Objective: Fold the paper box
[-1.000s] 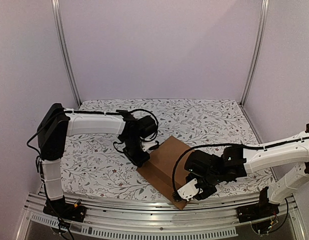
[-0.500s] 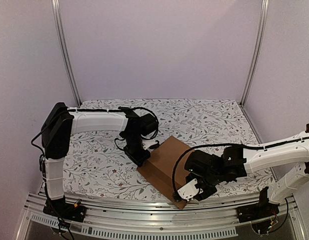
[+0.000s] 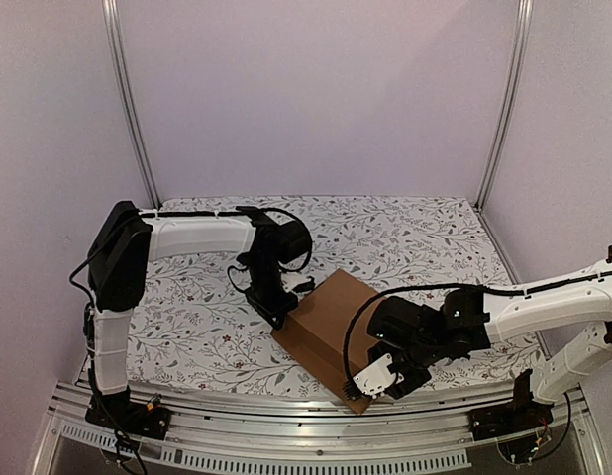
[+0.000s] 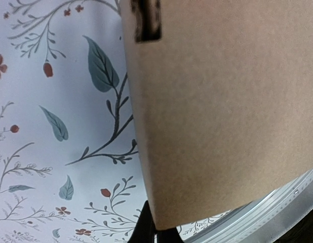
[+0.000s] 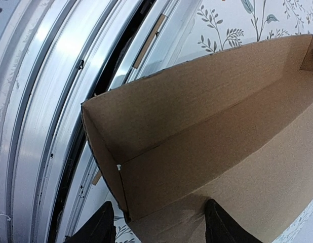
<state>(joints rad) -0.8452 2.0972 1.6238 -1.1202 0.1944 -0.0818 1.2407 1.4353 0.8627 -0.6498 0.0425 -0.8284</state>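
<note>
White links (image 3: 197,236), black joints (image 3: 118,259), looped black cables (image 3: 435,288)

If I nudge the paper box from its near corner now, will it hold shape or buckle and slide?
The paper box probably slides easily: it looks light, an empty shell in the right wrist view. Its thin corrugated walls would likely flex under a push. Being low and wide, tipping seems unlikely.

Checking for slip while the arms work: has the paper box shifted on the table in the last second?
No. The paper box keeps its near corner at the same spot against the front rail.
</note>
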